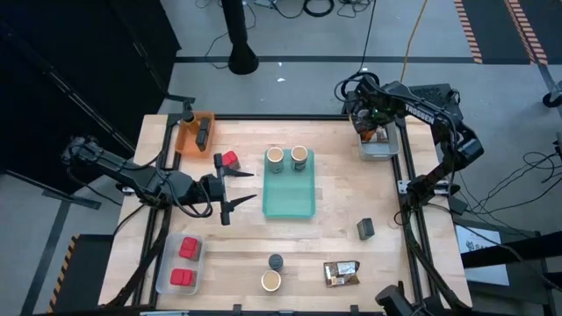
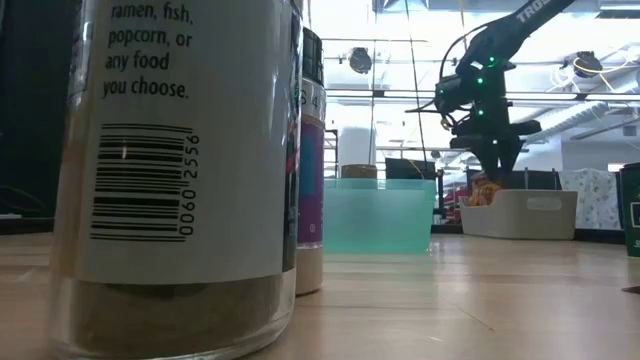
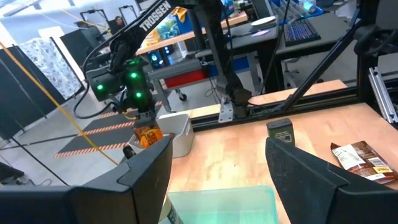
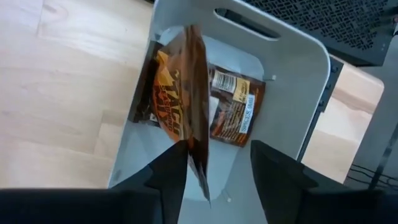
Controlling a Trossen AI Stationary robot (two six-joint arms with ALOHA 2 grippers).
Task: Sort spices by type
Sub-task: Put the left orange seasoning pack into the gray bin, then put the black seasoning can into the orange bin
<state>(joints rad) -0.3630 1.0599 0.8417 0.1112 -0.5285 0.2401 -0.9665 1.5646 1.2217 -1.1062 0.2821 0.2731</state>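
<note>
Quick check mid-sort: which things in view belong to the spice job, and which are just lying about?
Job:
- red boxes
- tan jars
- brown packets
- dark jars
- packet at right gripper
- teal tray, orange bin, clear tray, pale bin

Lying about:
- black stand base
- floor cables

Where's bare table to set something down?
Widest bare wood: between the teal tray and the dark jar, running up toward the pale bin. Crowded: left side around the left gripper, red box and orange bin.
</note>
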